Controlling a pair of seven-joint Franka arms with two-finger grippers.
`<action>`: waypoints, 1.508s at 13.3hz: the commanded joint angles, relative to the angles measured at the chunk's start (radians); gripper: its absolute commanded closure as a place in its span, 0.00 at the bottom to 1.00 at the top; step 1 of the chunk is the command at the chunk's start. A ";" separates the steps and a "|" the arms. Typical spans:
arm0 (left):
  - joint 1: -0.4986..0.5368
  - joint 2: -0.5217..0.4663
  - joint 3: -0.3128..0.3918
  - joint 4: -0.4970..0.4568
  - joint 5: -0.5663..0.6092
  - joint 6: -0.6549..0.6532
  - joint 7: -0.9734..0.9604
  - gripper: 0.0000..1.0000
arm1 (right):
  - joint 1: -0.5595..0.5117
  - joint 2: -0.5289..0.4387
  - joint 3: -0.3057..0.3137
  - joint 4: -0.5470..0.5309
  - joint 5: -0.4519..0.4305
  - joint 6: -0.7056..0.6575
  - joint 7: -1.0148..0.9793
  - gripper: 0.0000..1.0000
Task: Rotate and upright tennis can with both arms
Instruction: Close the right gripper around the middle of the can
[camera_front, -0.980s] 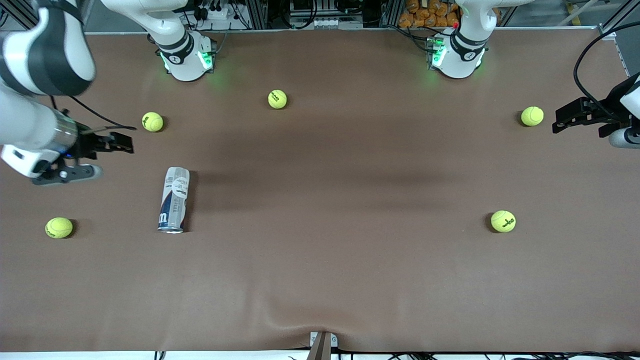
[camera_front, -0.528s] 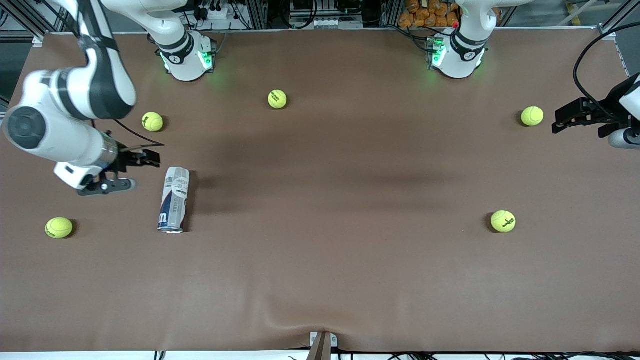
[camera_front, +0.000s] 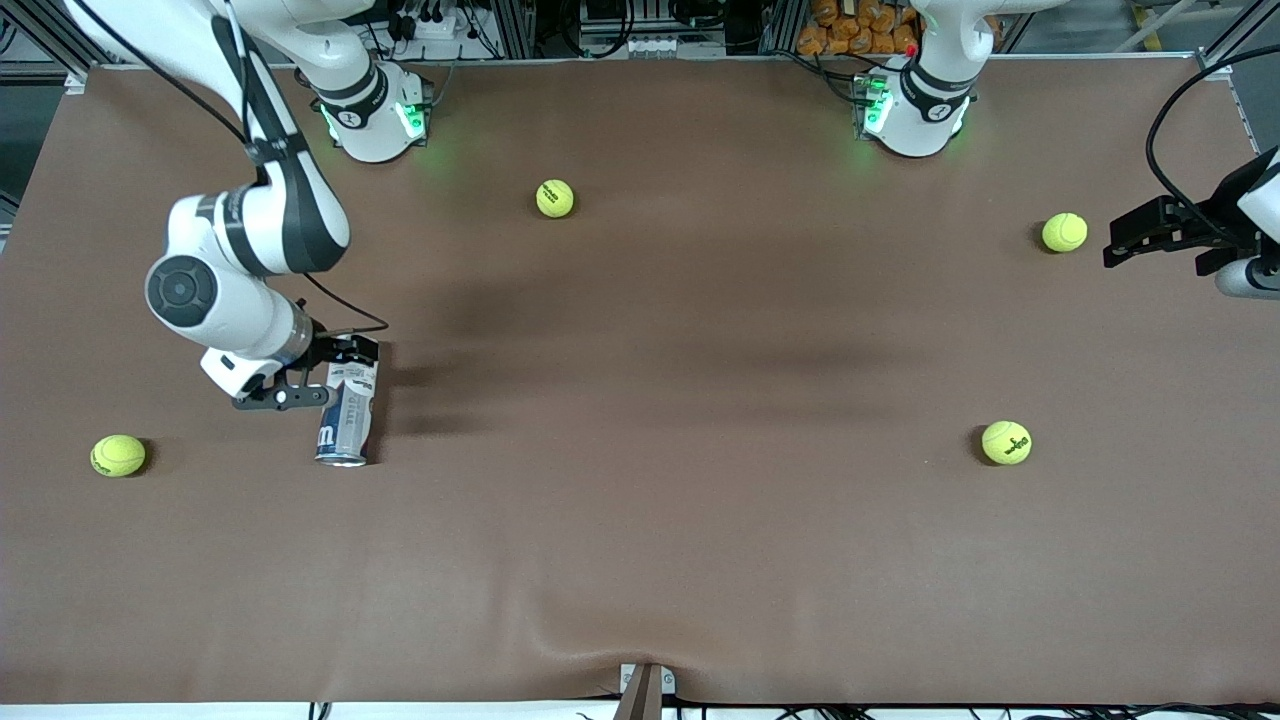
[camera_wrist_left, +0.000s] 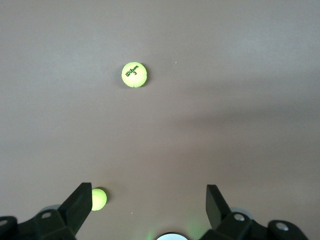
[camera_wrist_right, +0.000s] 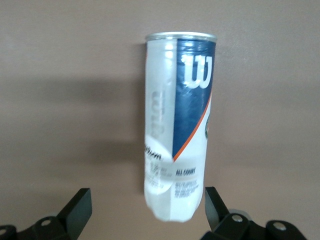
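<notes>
Front view: I see the tennis can (camera_front: 346, 418) lying on its side on the brown table (camera_front: 640, 520), toward the right arm's end, its long axis running roughly toward the front camera, metal rim at the nearer end. The right gripper (camera_front: 345, 362) hangs over the can's farther, rounded end, covering part of it; from this angle I cannot make out whether it touches. A tennis ball (camera_front: 118, 455) sits beside the can's rim end, closer to the table's edge at the right arm's end. Another ball (camera_front: 555, 198) lies well apart, close to the robots' bases. The left gripper (camera_front: 1135, 237) waits at the left arm's end of the table, just beside a third ball (camera_front: 1064, 232); a fourth ball (camera_front: 1006, 442) lies nearer to the front camera than that one. Left wrist view: I see the left gripper (camera_wrist_left: 149, 201) with its fingers (camera_wrist_left: 80, 202) spread wide and nothing between them, only bare table below, a ball marked with a 3 (camera_wrist_left: 134, 74) well off, and a second ball (camera_wrist_left: 98, 199) just beside one fingertip. Right wrist view: the right gripper (camera_wrist_right: 147, 205) is released, fingers (camera_wrist_right: 212, 206) set wide, one on either side of the can's rounded end. The can (camera_wrist_right: 177, 125) shows its blue panel with the white W near the rim. Neither finger touches the can that I can see; a gap shows on each side.
</notes>
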 joint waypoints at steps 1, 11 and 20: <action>0.011 0.004 -0.006 0.008 -0.007 -0.014 0.027 0.00 | -0.043 0.026 0.002 0.001 -0.057 0.026 0.020 0.00; 0.011 0.009 -0.006 0.010 -0.007 -0.014 0.029 0.00 | -0.071 0.138 0.003 0.034 -0.071 0.120 0.022 0.00; 0.011 0.008 -0.006 0.010 -0.010 -0.014 0.029 0.00 | -0.059 0.193 0.005 0.031 -0.069 0.135 0.022 0.00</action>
